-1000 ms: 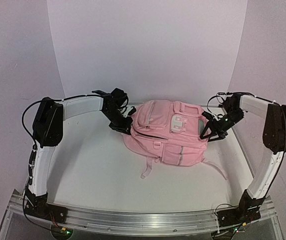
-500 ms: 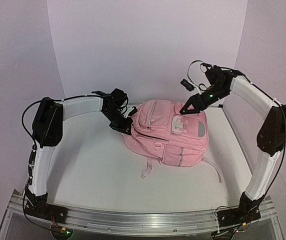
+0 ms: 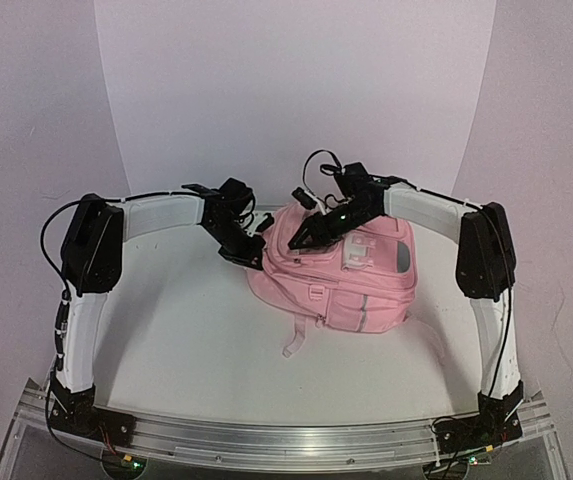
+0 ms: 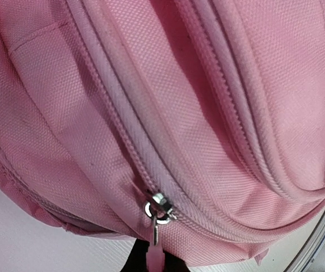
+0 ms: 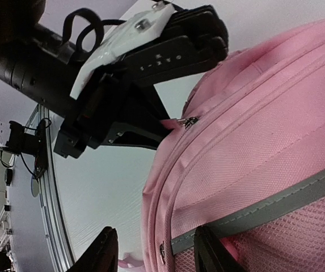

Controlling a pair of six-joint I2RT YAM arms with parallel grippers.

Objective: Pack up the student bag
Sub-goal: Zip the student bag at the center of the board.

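Note:
The student bag (image 3: pixel 351 280) is a pink backpack lying in the middle of the white table. My left gripper (image 3: pixel 246 252) is at the bag's upper left edge, shut on the pink zip pull (image 4: pixel 155 256) below the silver slider (image 4: pixel 160 205). My right gripper (image 3: pixel 301 240) hovers over the bag's top left corner, close to the left gripper. Its jaws stand open and hold nothing. In the right wrist view its dark fingers (image 5: pixel 106 249) frame the bag's side seam and a grey reflective strip (image 5: pixel 264 207). The left gripper (image 5: pixel 161 127) holds the pull by the slider (image 5: pixel 190 121).
Loose pink straps (image 3: pixel 296 340) trail from the bag toward the near edge, and another (image 3: pixel 434 338) lies at its right. A metal rail (image 3: pixel 286 435) runs along the front of the table. White backdrop walls stand behind and to both sides.
The right arm swung from the bag's right side up and across to above its top left corner, beside the left gripper, and its jaws narrowed. The left gripper kept its hold and place.

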